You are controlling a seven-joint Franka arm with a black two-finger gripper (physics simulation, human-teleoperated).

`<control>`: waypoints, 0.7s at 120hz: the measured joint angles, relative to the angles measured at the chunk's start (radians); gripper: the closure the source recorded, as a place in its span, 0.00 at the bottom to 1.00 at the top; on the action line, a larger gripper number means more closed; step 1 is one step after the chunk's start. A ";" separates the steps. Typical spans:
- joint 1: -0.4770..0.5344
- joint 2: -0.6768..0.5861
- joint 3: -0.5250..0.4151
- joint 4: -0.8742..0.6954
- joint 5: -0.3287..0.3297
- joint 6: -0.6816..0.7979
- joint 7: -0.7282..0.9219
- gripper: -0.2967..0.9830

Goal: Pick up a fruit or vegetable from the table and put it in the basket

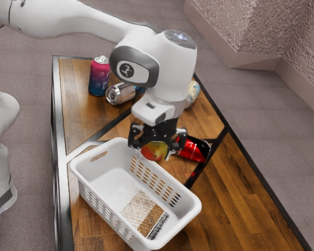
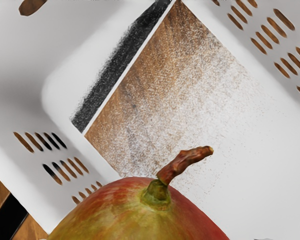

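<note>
mango [image 1: 154, 151] pinched between the jaws
firm, slick, fairly weighty, i'd guess; best gripped round its middle.

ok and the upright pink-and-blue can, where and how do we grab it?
Upper body of the pink-and-blue can, gripper coming straight down, probably best: it stands upright, so its round wall can be pinched from opposite sides. I'd turn the grip so neither side drops onto the silver can lying close beside its base.
</note>
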State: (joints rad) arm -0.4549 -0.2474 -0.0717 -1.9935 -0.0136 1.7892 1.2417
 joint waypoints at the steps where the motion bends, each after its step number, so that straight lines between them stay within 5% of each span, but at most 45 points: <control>1: 0.001 0.003 -0.006 -0.001 0.000 0.001 -0.001 0.41; 34: 0.007 0.080 -0.058 -0.003 -0.003 0.041 -0.041 0.41; 72: 0.006 0.094 -0.059 0.007 0.005 0.053 -0.066 0.25; 84: 0.014 0.176 -0.037 0.158 -0.021 0.010 -0.068 0.24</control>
State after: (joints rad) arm -0.4413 -0.0709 -0.1087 -1.8357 -0.0347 1.7994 1.1734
